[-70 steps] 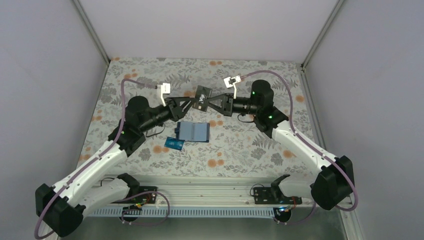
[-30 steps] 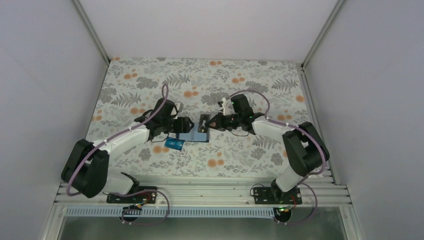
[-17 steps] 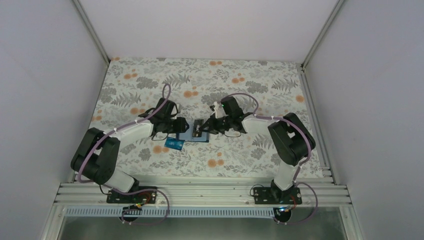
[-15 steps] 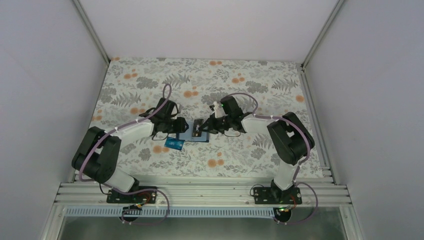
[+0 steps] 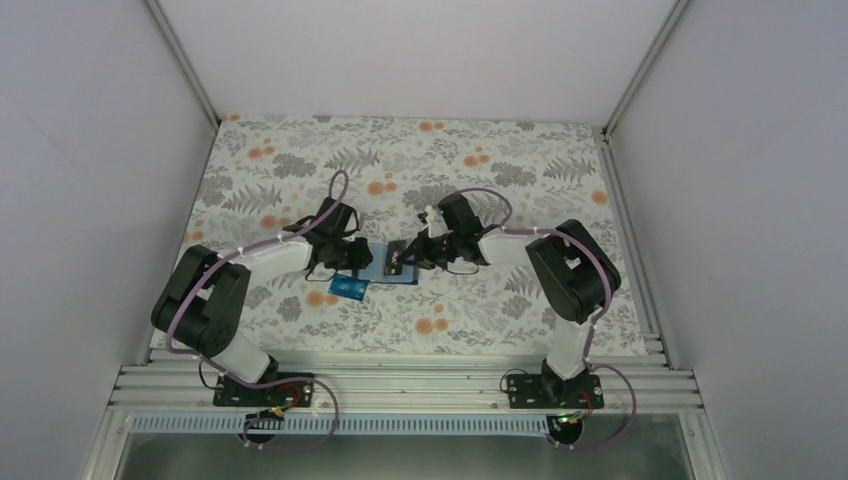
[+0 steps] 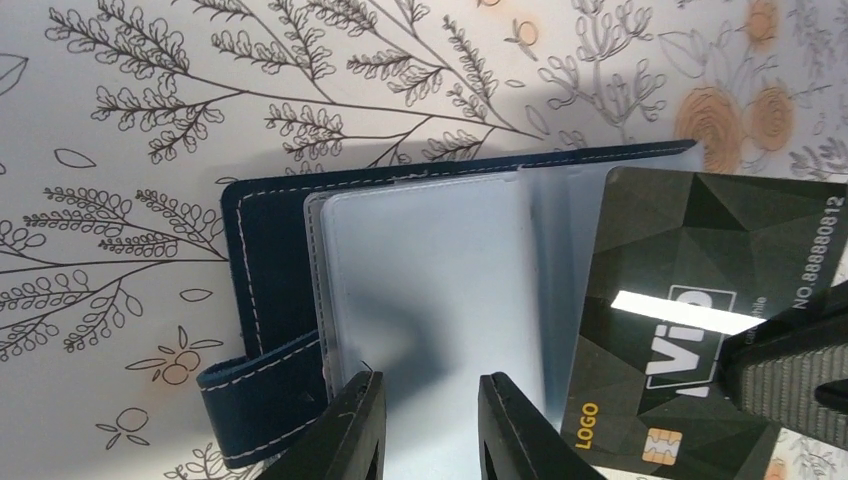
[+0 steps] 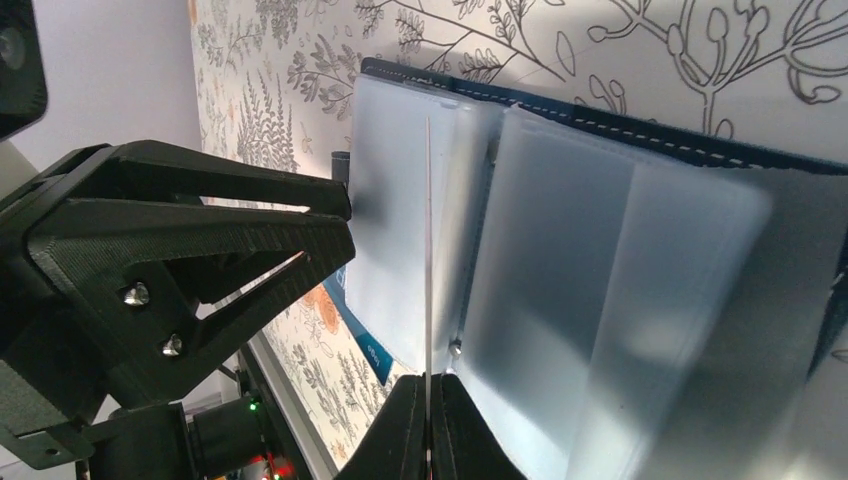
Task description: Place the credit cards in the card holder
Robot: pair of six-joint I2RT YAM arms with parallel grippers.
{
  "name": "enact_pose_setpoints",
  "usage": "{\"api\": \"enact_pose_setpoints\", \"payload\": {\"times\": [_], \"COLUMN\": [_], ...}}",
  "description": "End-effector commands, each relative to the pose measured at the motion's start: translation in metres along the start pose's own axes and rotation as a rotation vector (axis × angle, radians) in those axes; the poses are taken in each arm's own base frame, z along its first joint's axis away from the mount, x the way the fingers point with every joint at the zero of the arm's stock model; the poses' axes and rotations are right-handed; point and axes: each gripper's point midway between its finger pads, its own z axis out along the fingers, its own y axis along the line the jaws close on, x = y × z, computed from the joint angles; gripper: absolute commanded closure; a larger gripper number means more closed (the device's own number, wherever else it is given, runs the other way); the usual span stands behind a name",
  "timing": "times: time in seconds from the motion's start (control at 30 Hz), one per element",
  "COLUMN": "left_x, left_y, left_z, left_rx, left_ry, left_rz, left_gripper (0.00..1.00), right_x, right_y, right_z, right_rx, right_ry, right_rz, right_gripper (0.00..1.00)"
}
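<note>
Lowered since the earlier frame, the left gripper (image 6: pixel 425 425) and right gripper (image 7: pixel 428 405) now sit at table (image 5: pixel 300 160) level, no longer holding the black card (image 6: pixel 690 290) up in the air, and the left jaws have narrowed. Nearest the table's near edge lies 1 teal card (image 5: pixel 348 288), flat, just beside the near-left corner of the card holder (image 6: pixel 262 270), which lies open about mid-table. The left jaws straddle 1 clear sleeve (image 6: pixel 430 270) with a slim gap; whether they pinch it I cannot tell. The right gripper is clamped on the black card, its edge at the sleeves.
</note>
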Motion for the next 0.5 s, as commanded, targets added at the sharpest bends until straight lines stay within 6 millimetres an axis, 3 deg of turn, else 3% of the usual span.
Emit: {"api": "enact_pose_setpoints", "payload": {"times": [0.0, 0.47], "left_x": [-0.0029, 0.0051], "left_y": [0.0053, 0.0118], "left_z": [0.0041, 0.0092], "left_rx": [-0.023, -0.039], "left_ry": [0.003, 0.023], "left_rz": [0.009, -0.001], "left_gripper": [0.74, 0.78], "right_x": [-0.0079, -0.0064], "right_y": [0.0053, 0.0057], "right_z": [0.0064, 0.0136], "right_rx": [-0.007, -0.042], "right_ry": [-0.015, 0.012], "right_rz": [-0.018, -0.005], "right_gripper": [0.96, 0.96]}}
